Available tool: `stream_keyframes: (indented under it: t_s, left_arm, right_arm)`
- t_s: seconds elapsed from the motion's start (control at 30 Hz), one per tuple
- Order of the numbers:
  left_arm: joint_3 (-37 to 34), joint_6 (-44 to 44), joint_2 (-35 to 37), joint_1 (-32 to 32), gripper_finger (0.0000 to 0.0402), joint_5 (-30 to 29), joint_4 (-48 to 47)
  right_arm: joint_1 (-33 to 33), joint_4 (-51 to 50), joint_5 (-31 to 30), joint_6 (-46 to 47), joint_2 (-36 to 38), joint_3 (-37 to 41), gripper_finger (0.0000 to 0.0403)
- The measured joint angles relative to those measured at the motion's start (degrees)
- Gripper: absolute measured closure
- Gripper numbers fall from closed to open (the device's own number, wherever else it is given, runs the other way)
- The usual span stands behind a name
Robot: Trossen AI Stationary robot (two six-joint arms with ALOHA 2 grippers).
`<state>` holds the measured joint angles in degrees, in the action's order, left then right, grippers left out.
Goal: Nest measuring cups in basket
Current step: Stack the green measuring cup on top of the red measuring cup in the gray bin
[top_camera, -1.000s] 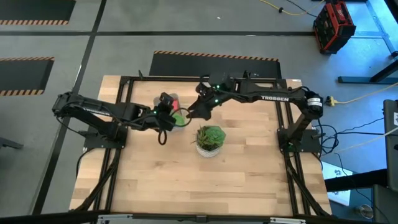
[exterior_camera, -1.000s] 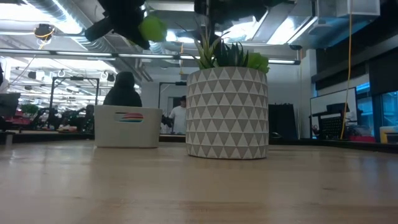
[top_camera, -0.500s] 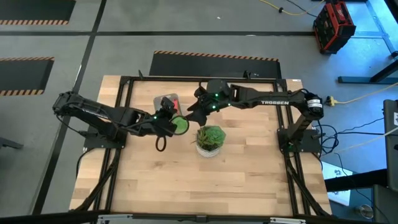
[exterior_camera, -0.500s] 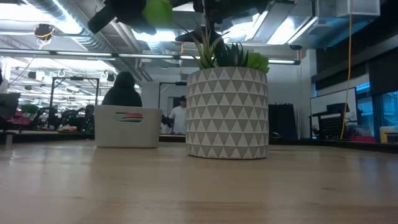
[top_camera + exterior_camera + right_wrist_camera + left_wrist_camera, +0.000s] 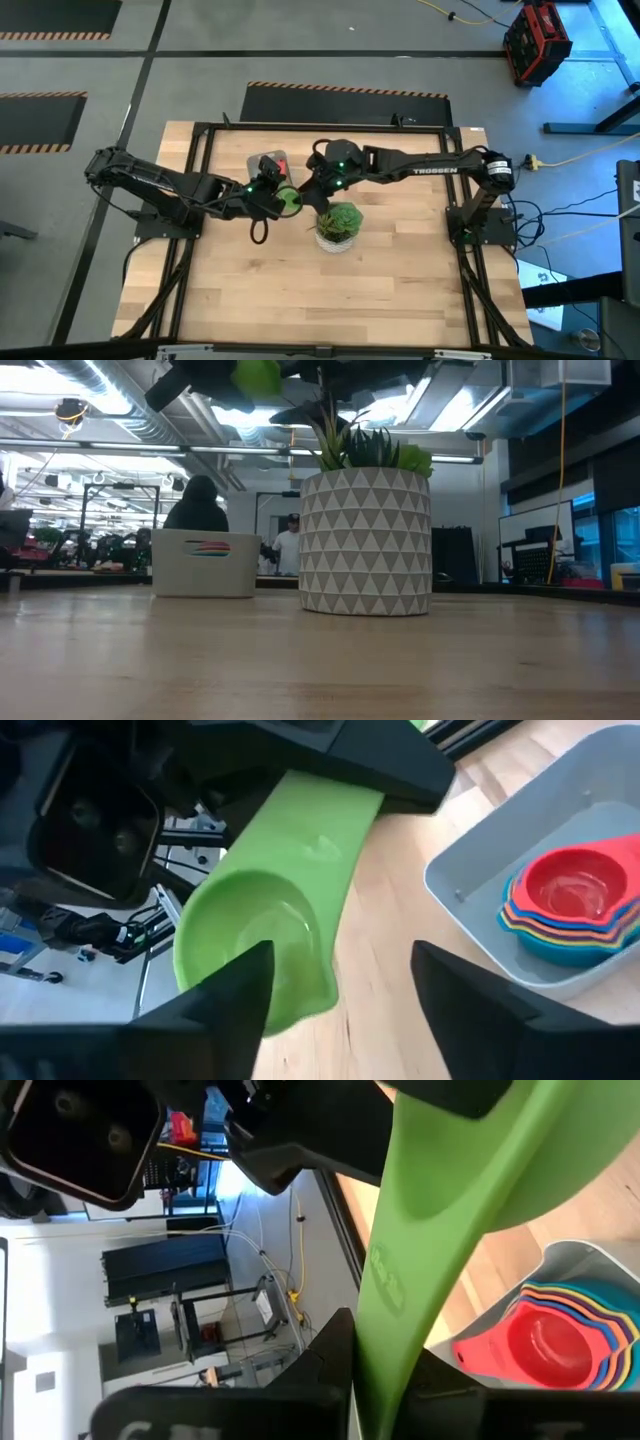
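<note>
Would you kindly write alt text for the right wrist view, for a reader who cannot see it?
The left gripper holds the green measuring cup by its handle, its bowl between the right gripper's open fingers. Beside it on the wooden table, the grey basket holds a nested stack of cups, red on top.

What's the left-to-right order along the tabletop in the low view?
basket with the stacked measuring cups showing through its wall → white plant pot. Overhead, out of that order: green measuring cup.
</note>
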<state>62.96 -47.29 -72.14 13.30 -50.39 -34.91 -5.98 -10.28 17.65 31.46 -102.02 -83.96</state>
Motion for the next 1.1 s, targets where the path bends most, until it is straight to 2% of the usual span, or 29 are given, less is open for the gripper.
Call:
stream_keyframes:
  t_s: [0.47, 0.63, 0.9, 1.1]
  left_arm:
    - [0.0, 0.0, 0.0, 0.0, 0.0387, 0.1, 0.0]
    - [0.0, 0.0, 0.0, 0.0, 0.0394, 0.1, 0.0]
    - [0.0, 0.1, 0.0, 0.0, 0.0375, 0.1, 0.1]
    - [0.0, 0.4, 0.0, 0.0, 0.0361, 0.1, 0.1]
  right_arm:
    - [0.0, 2.5, -0.2, -0.2, -0.2, 0.0, 0.0301]
    - [0.0, 2.9, -0.2, -0.2, -0.2, 0.0, 0.0338]
    - [0.0, 2.7, -0.2, -0.4, -0.3, 0.0, 0.0386]
    - [0.0, 2.7, -1.0, -0.7, -0.3, 0.0, 0.0386]
